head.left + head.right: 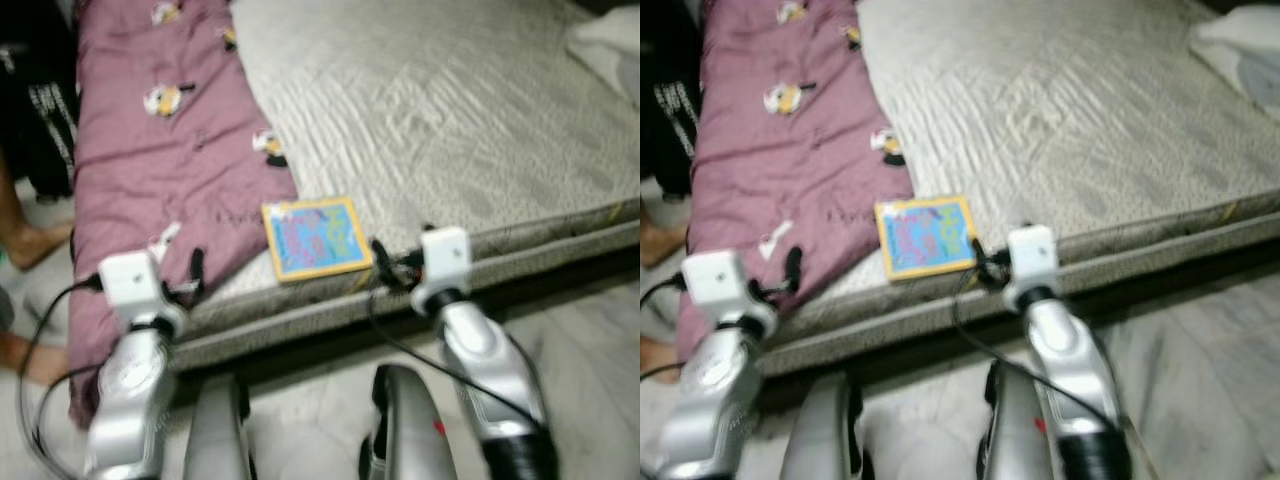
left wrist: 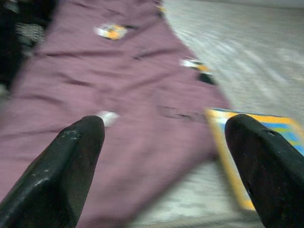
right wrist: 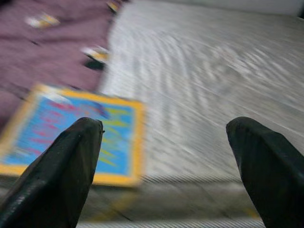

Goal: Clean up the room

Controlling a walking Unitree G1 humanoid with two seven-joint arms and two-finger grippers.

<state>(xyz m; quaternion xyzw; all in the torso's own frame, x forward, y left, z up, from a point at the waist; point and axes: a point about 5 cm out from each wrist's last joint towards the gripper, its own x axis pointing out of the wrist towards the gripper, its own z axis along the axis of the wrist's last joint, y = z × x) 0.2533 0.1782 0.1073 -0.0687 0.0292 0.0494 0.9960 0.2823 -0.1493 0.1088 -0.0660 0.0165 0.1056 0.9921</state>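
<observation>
A bed with a pale quilted mattress cover lies before the robot, and a mauve blanket printed with small yellow cartoon figures runs down its left side and hangs over the near edge. A book with a yellow border and a blue cover lies flat on the mattress close to the near edge, its left side just beside the blanket's edge and possibly touching it, though the blur makes that hard to judge. The left gripper is held in front of the bed edge facing the blanket, its two black fingers spread wide with nothing between them; in the left wrist view the book's yellow corner shows near the far finger. The right gripper is held at the bed edge just to the right of the book, its fingers also spread wide and holding nothing, with the book behind one finger and bare mattress behind the other in the right wrist view. At the far right corner of the bed lies a white bundle of cloth. On the pale floor left of the bed a person's bare foot stands beside dark hanging clothes. Black cables trail from both silver arms
</observation>
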